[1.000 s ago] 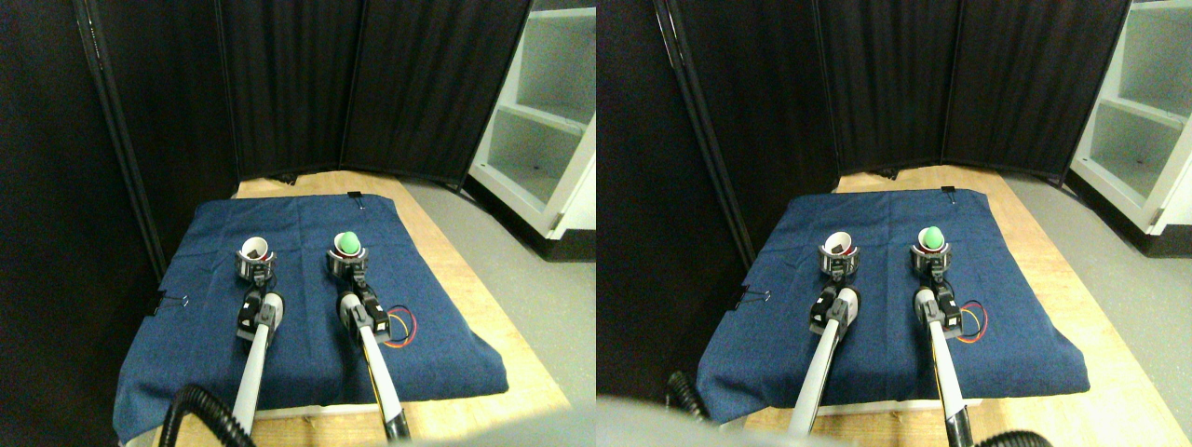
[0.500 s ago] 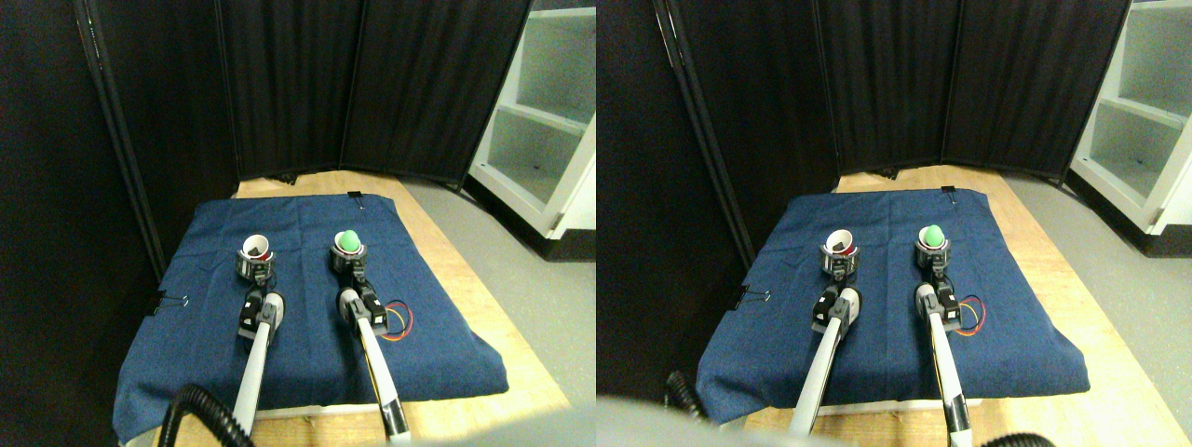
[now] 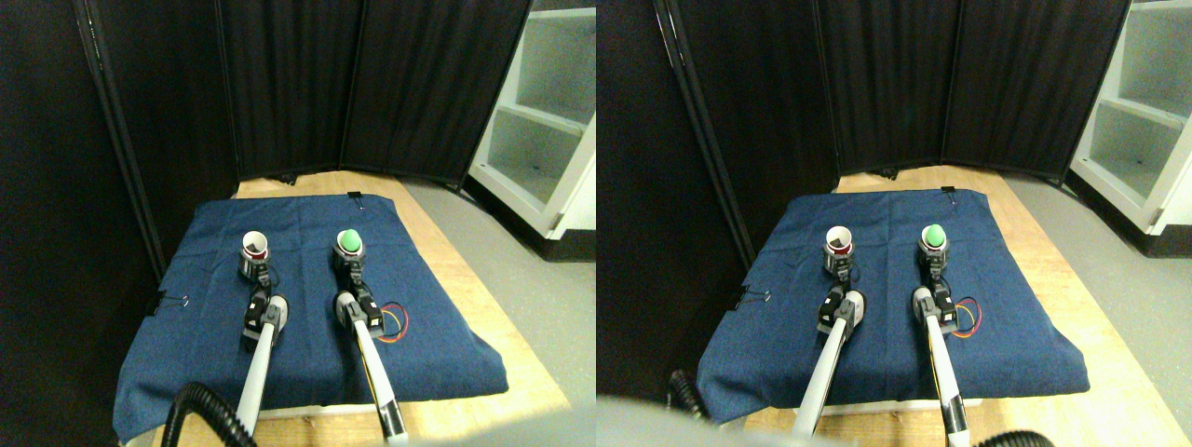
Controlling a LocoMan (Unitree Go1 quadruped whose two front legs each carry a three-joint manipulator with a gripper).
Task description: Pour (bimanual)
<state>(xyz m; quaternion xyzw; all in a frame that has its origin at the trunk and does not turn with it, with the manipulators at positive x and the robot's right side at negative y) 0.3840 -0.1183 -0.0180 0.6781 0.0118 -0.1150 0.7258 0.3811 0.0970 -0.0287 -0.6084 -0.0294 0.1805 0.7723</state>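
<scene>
A white cup (image 3: 253,244) with something dark red inside stands upright on the blue cloth (image 3: 307,354), left of centre. My left gripper (image 3: 253,269) is shut on its lower part, jaws drawn in against the wall. A green cup (image 3: 350,240) stands upright about a hand's width to the right. My right gripper (image 3: 350,262) is shut on its base. Both pale arms reach up from the bottom edge, side by side. The cups' bases are hidden by the jaws.
The cloth covers a wooden table (image 3: 466,279); binder clips (image 3: 168,301) pin its left and far edges. Black curtains close the back and left. A white shelf unit (image 3: 549,121) stands at the right. A black hose (image 3: 200,410) curls at bottom left.
Both grippers' jaws, spread wide around the cups a second ago, have drawn in against them. The cups have stayed in place and upright.
</scene>
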